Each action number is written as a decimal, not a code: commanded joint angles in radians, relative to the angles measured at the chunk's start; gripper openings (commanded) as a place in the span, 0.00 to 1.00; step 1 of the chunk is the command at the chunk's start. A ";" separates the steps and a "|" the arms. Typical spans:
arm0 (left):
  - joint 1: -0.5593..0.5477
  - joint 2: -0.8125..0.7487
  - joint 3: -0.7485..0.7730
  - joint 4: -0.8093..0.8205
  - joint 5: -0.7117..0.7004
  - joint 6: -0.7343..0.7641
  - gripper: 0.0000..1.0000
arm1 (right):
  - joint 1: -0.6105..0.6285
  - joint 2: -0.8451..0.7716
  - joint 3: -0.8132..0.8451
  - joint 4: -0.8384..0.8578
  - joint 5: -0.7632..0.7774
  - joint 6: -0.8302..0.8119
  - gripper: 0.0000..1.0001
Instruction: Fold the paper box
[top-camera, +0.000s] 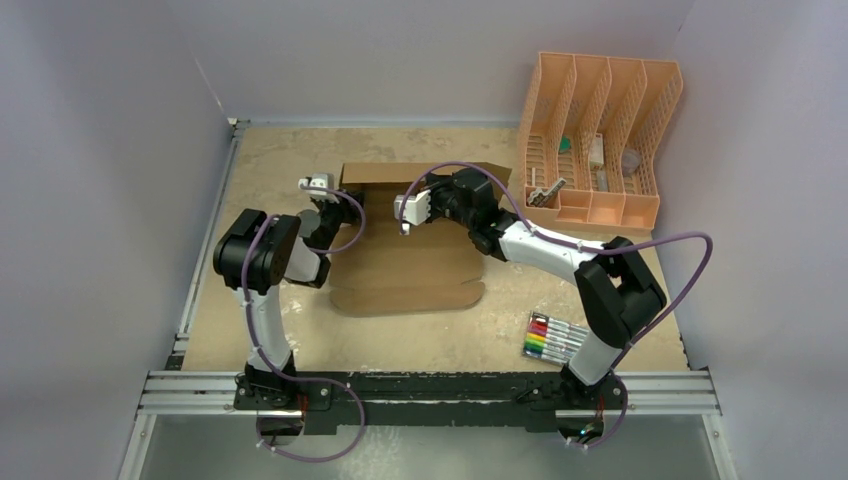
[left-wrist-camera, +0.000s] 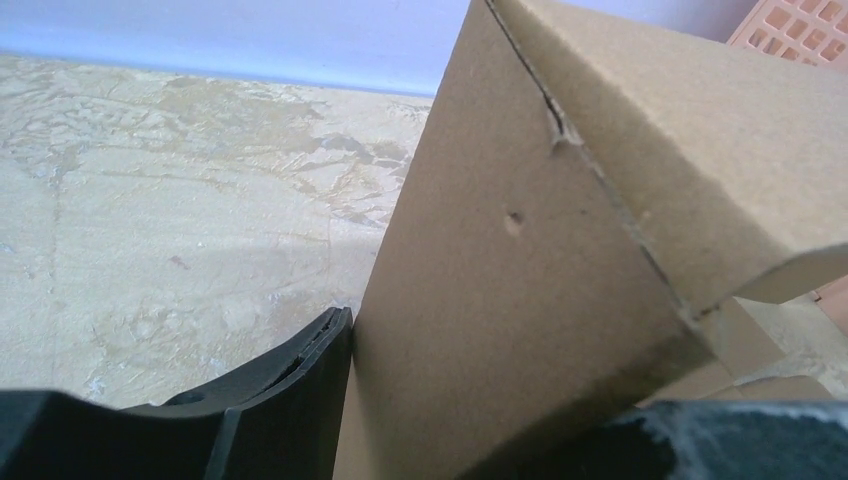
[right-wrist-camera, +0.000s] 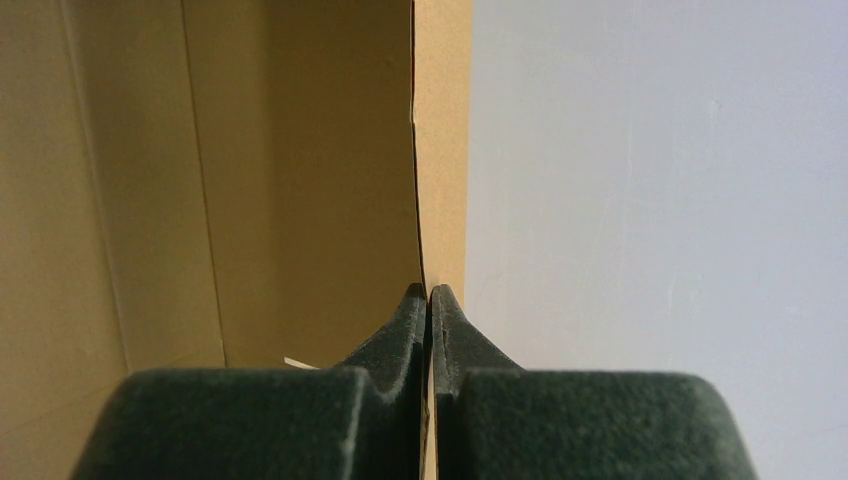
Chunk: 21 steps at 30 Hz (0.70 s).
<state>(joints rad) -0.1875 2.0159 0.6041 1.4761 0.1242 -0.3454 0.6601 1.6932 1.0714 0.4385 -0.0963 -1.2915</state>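
Note:
The paper box (top-camera: 410, 270) is a brown cardboard sheet lying flat mid-table, with its far wall folded upright. My left gripper (top-camera: 322, 187) is at the left end of that wall. In the left wrist view a folded corner of the box (left-wrist-camera: 520, 300) fills the gap of the gripper (left-wrist-camera: 520, 400), and the left finger (left-wrist-camera: 300, 400) presses flat against it. My right gripper (top-camera: 403, 222) is further along the wall. In the right wrist view it (right-wrist-camera: 430, 292) is shut on the thin upper edge of the box (right-wrist-camera: 300, 180).
A peach slotted organizer (top-camera: 600, 140) with small items stands at the back right, close to the box's right end; a corner of the organizer (left-wrist-camera: 790, 30) shows in the left wrist view. A pack of coloured markers (top-camera: 555, 337) lies front right. Pale walls enclose the table.

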 joint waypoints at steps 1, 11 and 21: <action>0.006 -0.036 -0.005 0.098 -0.025 -0.003 0.41 | -0.003 0.020 -0.036 -0.176 -0.020 0.027 0.00; -0.001 -0.137 -0.059 -0.052 -0.233 0.034 0.33 | -0.004 0.025 -0.043 -0.160 -0.005 0.036 0.00; -0.214 -0.152 -0.047 -0.060 -0.824 0.195 0.28 | -0.002 0.023 -0.073 -0.083 0.037 0.016 0.00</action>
<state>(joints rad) -0.3447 1.8790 0.5465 1.3148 -0.3546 -0.2420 0.6674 1.6932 1.0515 0.4713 -0.0978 -1.3022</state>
